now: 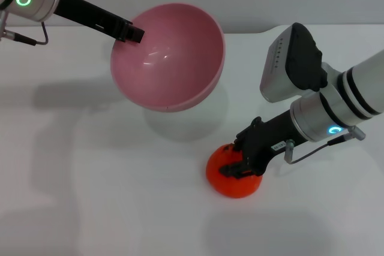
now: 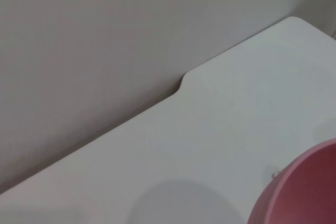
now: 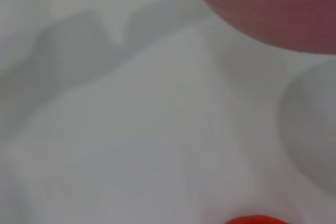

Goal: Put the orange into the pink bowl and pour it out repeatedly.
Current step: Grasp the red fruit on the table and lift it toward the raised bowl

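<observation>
The left end effector grasps the pink bowl by its rim on the far left side, its dark fingers clenched over the edge. The bowl hangs above the white worktop, tilted so that its hollow faces up and toward the left, and nothing lies inside it. A soft shadow of the bowl falls on the worktop just below and to the right of it.

The orange sits on the worktop, nearer than the bowl and to its right, apart from it. The right end effector reaches in from the right and is on the fruit: its black fingers are partly open over the upper right part of the orange. The fruit appears to rest on the surface.

In the left wrist view only a curved piece of the pink bowl shows in one corner, with the bare worktop and its notched far edge against a grey wall behind. In the right wrist view the underside of the bowl fills one corner, a thin sliver of the orange shows at the opposite edge, and the white worktop lies between them with shadows across it.
</observation>
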Controlling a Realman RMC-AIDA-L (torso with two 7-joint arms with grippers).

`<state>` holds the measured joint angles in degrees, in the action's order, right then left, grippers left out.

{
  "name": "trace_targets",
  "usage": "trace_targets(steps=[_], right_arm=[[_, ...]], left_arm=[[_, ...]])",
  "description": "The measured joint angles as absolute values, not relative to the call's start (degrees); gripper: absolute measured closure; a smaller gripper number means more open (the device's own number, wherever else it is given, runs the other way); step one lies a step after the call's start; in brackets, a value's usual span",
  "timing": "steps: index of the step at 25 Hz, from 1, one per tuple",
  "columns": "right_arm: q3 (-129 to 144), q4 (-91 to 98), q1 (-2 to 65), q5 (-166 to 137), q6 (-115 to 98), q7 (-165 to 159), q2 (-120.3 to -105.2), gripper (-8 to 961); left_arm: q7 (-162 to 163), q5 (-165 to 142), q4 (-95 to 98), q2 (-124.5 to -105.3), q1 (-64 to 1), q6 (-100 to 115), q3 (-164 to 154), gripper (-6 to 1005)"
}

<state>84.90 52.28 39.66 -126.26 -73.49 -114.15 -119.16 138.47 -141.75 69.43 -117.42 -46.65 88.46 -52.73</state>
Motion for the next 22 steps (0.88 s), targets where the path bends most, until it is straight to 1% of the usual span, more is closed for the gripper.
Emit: trace_targets(steps=[7,11,16,18,22], right_arm=[[85.93,54.62,37.58,-126.02,-70.74,-114.03,-119.18,500],[86.01,54.76,37.54,-126.01,-70.90,-114.15,-119.14,687],[86.07,57.90,36.72,-125.97,-72.33,-115.49,-119.10,750],[86.04,62.85,35.23,-125.95,-74.31,-117.14,-119.05,778],[85.47,78.82,31.04,-125.75,-80.41,-121.97,-119.02,821]], left_arm=[[138.24,-141.75,69.43,-117.43,-46.39,88.50,-52.73,956],[138.16,-141.75,69.43,-117.41,-46.36,88.49,-52.73,956],[138.16,-141.77,69.43,-117.36,-46.37,88.35,-52.73,956],[138.16,-141.80,69.43,-117.35,-46.38,88.17,-52.73,956],[138.16,-141.88,68.88,-117.18,-46.53,87.96,-52.73,956]])
